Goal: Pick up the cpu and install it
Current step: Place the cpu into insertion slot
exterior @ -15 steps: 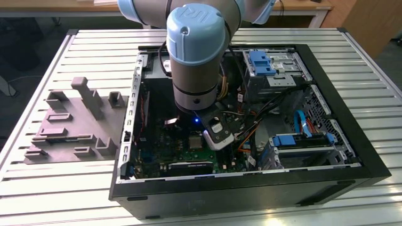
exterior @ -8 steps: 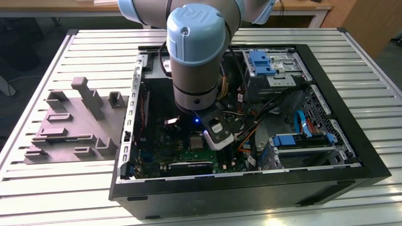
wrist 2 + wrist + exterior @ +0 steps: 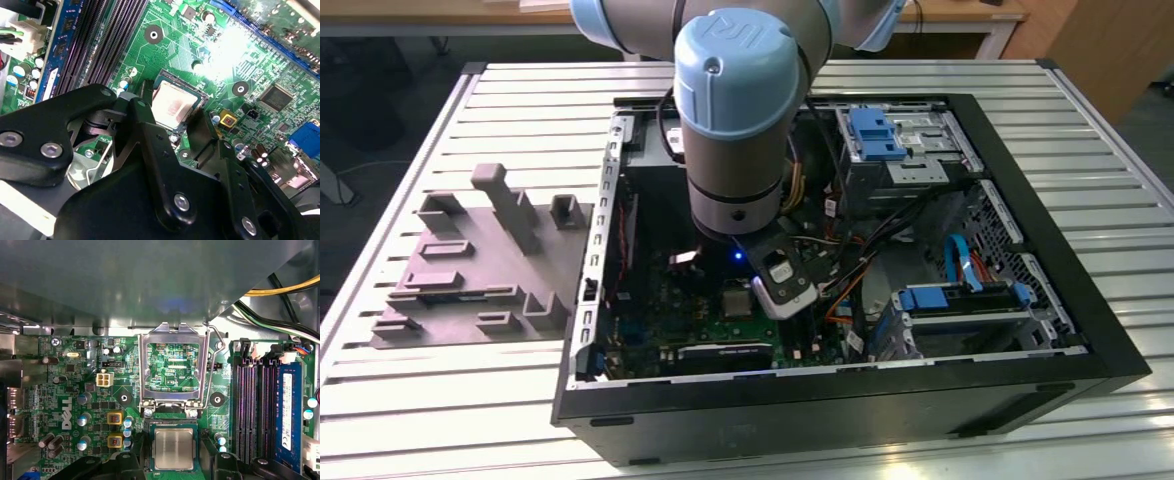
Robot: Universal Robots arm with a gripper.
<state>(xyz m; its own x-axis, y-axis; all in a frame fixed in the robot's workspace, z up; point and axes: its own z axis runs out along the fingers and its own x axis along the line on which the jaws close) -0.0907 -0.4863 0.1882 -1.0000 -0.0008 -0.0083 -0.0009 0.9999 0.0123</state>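
Indoors, slatted table (image 3: pixel 414 400), open case (image 3: pixel 854 405), cpu (image 3: pixel 173 449).

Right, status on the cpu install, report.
Gripper open, fingers either side of the cpu. Cpu lying flat in the socket. Load plate hinged up, off the chip.

cpu (image 3: pixel 173 449) top seen as dull smooth metal; socket frame (image 3: pixel 146 367) shiny bare metal; motherboard (image 3: pixel 100 412) glossy green; desk (image 3: pixel 1107 150) ribbed matt metal.
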